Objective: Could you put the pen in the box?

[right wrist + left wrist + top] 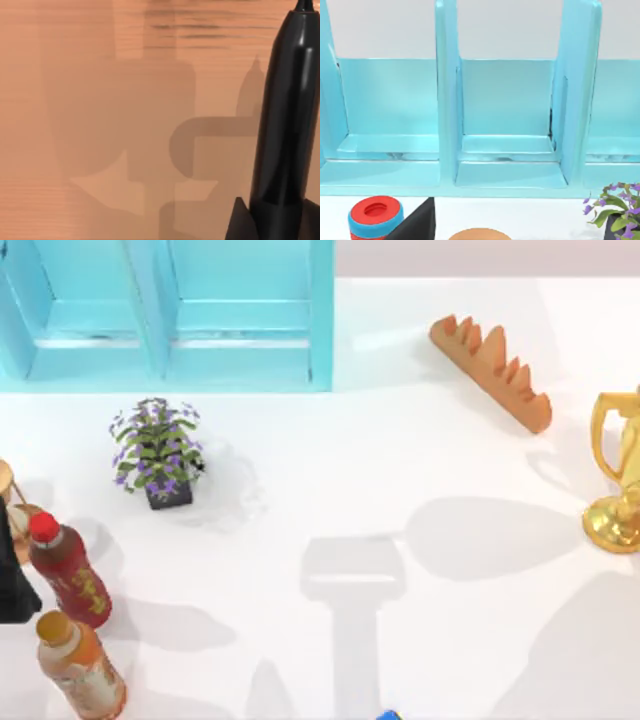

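The pen (287, 115) is glossy black and stands close up in the right wrist view. Dark fingers (240, 222) of my right gripper (275, 222) close around its lower end, over an orange-brown surface crossed by shadows. The box (240, 350) is large and light turquoise, at the table's far left, with upright dividers (148, 310) between its compartments. The left wrist view faces the box (510, 150) and looks into its open compartments. My left arm (15, 585) is a black shape at the table's left edge, beside the bottles.
A potted purple plant (158, 452) stands in front of the box. Two bottles (68, 570) (82, 665) stand at the front left. An orange toothed rack (490, 370) lies at the far right and a gold trophy (620, 475) stands at the right edge.
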{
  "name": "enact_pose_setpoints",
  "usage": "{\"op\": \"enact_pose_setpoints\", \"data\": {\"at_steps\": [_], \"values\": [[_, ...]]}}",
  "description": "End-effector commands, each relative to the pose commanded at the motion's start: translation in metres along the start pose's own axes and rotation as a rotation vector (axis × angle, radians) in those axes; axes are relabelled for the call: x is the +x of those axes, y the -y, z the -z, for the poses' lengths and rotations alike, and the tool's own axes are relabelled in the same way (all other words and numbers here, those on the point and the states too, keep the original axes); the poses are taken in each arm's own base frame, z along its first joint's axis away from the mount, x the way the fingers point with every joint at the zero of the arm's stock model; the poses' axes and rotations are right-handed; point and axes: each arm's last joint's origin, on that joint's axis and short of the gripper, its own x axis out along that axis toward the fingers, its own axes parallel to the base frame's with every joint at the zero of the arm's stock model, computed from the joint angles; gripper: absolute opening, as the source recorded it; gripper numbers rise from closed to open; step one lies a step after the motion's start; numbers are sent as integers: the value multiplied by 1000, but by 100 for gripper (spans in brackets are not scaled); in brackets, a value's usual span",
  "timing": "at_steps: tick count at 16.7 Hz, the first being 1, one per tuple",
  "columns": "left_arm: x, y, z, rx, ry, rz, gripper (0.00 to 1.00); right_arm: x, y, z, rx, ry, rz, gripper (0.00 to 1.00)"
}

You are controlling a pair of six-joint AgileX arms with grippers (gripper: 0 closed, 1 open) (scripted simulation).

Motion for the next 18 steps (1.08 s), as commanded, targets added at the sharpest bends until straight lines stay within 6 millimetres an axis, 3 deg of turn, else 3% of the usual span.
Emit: {"op": "enact_pose_setpoints", "data": {"at_steps": [3,16,18], "values": [[0,0,0,0,0,0,100,0,0,0,0,0,0,0],[0,0,0,0,0,0,100,0,0,0,0,0,0,98],[0,0,0,0,0,0,100,0,0,0,0,0,0,100]]}}
